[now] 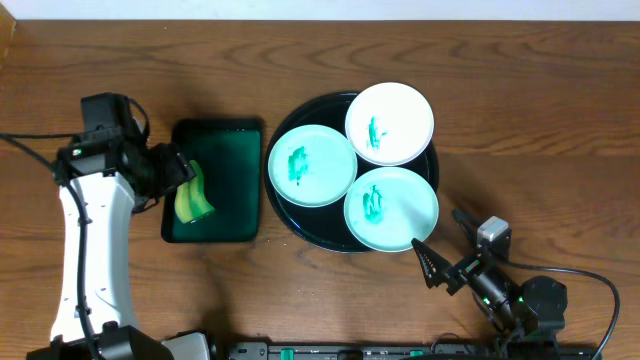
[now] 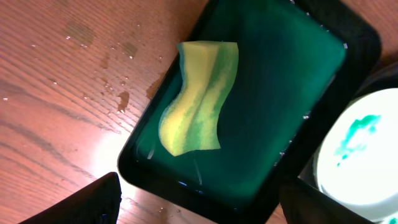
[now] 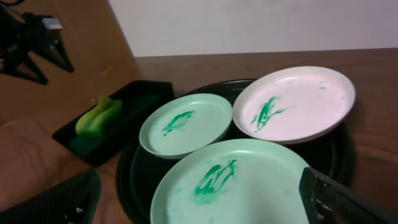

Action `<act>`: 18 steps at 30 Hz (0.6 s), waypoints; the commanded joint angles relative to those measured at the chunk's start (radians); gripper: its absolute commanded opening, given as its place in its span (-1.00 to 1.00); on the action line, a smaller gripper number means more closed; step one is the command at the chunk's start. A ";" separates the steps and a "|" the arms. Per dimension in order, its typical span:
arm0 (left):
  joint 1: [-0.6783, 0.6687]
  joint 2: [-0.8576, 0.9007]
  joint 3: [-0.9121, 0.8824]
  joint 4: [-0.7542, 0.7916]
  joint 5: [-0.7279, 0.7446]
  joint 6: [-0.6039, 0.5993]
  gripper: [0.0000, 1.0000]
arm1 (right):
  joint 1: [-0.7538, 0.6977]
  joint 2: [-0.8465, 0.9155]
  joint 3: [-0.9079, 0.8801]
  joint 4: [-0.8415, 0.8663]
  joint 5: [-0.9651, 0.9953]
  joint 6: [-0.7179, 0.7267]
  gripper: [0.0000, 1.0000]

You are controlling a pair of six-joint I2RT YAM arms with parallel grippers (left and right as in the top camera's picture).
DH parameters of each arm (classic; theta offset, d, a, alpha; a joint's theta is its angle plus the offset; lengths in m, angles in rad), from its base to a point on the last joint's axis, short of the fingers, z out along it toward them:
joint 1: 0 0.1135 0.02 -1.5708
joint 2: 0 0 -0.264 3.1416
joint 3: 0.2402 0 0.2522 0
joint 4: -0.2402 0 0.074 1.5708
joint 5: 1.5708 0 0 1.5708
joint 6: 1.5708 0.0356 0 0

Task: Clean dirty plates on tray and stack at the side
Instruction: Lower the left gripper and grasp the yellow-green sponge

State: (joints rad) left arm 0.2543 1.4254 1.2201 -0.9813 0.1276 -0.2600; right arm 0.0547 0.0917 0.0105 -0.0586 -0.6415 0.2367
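Note:
Three plates lie on the round black tray (image 1: 298, 222), each smeared with green paint: a white plate (image 1: 390, 122) at the back, a mint plate (image 1: 312, 165) at the left and a mint plate (image 1: 391, 208) at the front. My right gripper (image 1: 425, 265) is open and empty just off the front mint plate's (image 3: 249, 180) near edge, its fingers (image 3: 205, 214) wide on either side. My left gripper (image 1: 178, 172) is open and empty above the left edge of the green tray, its fingers (image 2: 199, 211) wide apart. The left mint plate (image 2: 360, 155) shows at that view's right.
A rectangular dark green tray (image 1: 235, 200) holding liquid stands left of the black tray, with a yellow-green sponge (image 1: 193, 197) lying in it (image 2: 196, 99). Water droplets (image 2: 121, 99) spot the wood beside it. Bare wood-grain tabletop (image 1: 540, 130) lies right of the black tray.

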 commanded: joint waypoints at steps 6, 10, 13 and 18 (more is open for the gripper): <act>0.018 0.045 0.020 0.041 0.066 0.117 0.56 | 0.005 0.002 0.009 -0.013 -0.135 0.021 0.98; 0.018 0.131 0.020 0.051 0.064 0.118 0.51 | 0.005 0.002 0.009 -0.013 -0.162 0.022 0.98; 0.018 0.200 0.020 0.046 0.064 0.117 0.24 | 0.005 0.002 0.009 -0.013 -0.192 0.042 0.99; 0.018 0.256 0.020 0.048 0.063 0.118 0.00 | 0.005 0.002 0.009 -0.013 -0.229 0.048 0.98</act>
State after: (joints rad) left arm 0.2676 1.6596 1.2228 -0.9314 0.1852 -0.1513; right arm 0.0547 0.0917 0.0113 -0.0669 -0.8181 0.2634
